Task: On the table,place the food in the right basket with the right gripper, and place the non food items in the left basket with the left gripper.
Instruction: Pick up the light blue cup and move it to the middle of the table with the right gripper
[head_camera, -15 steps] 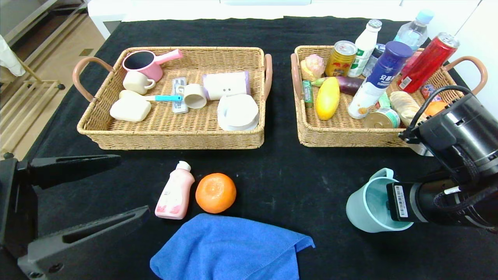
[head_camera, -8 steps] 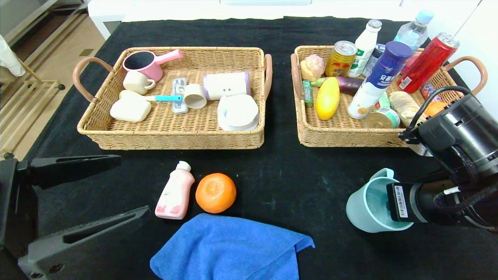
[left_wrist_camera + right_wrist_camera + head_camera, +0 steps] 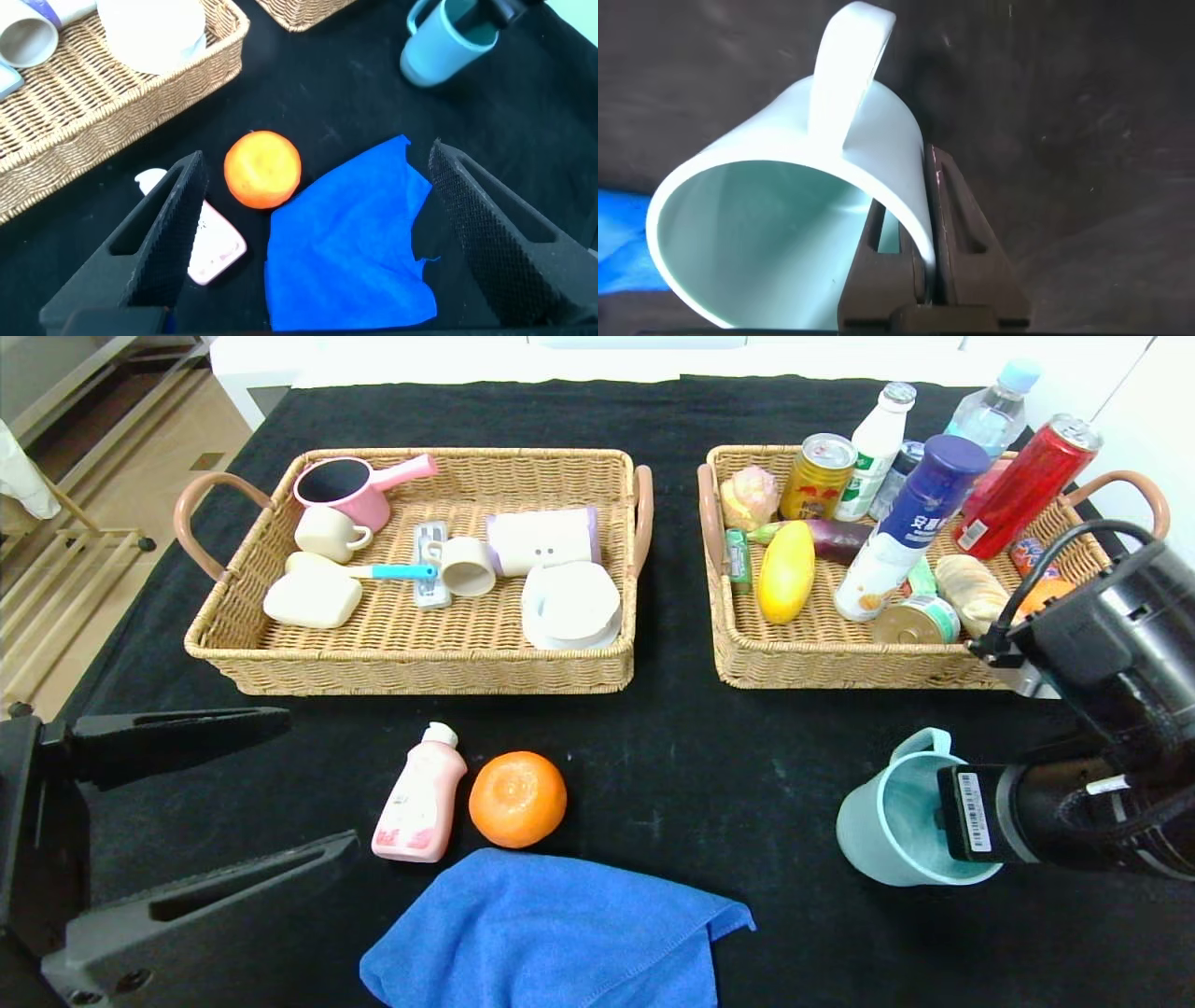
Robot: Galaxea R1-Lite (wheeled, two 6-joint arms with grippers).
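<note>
- The teal mug (image 3: 896, 817) is gripped by the right tool (image 3: 926, 280): one finger is seen inside the cup and one outside, clenched on its wall, near the right edge of the tabletop (image 3: 672, 765).
- The mug is tipped, its mouth turned toward the right edge and its handle (image 3: 845, 79) pointing away from the tool.
- The mug is a non-food item, and the left basket (image 3: 420, 649) lies toward the far-left corner, well apart from it; the right basket (image 3: 822, 663) is just beyond it.
- The left tool (image 3: 318, 243) is held with fingers spread wide at the front-left, with the orange (image 3: 517, 799), pink bottle (image 3: 420, 795) and blue towel (image 3: 560, 933) between or just beyond its fingers, so that arm is judged nearer to those three.
</note>
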